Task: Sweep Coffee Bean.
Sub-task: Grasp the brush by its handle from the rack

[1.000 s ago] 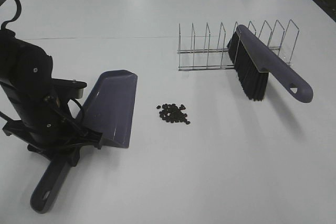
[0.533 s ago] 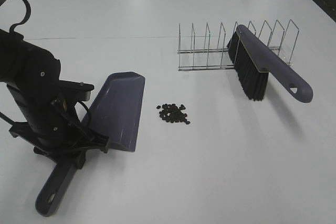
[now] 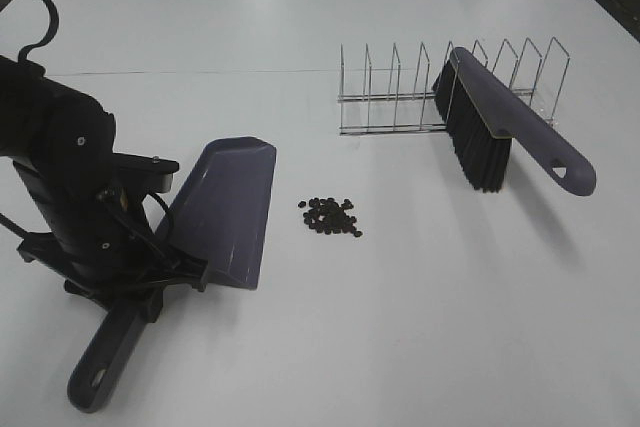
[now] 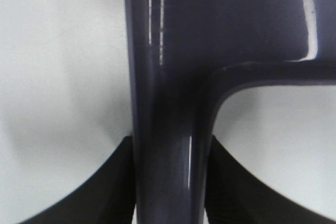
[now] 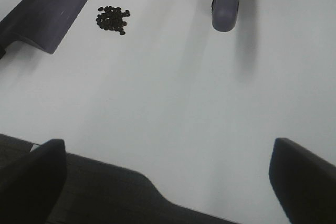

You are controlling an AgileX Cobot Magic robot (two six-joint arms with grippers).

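The coffee beans [image 3: 330,216] lie in a small dark heap on the white table [image 3: 400,327]; they also show in the right wrist view [image 5: 112,19]. The purple dustpan [image 3: 228,209] lies just left of them, its open edge facing the heap with a small gap between. My left gripper [image 3: 150,290] is shut on the dustpan's handle [image 4: 167,171], with the fingers [image 4: 118,187] on either side of it. The purple brush [image 3: 505,127] with black bristles leans in the wire rack [image 3: 400,97]. My right gripper [image 5: 167,145] is open and empty near the table's front edge, out of the exterior view.
The wire rack stands at the back right with several slots. The brush handle's end [image 5: 226,3] points toward the front. The table's front edge [image 5: 157,198] runs below my right gripper.
Over the last second my left gripper slid the dustpan to the right, closer to the beans; in the last half second it has stayed still. Beans and brush have not moved.
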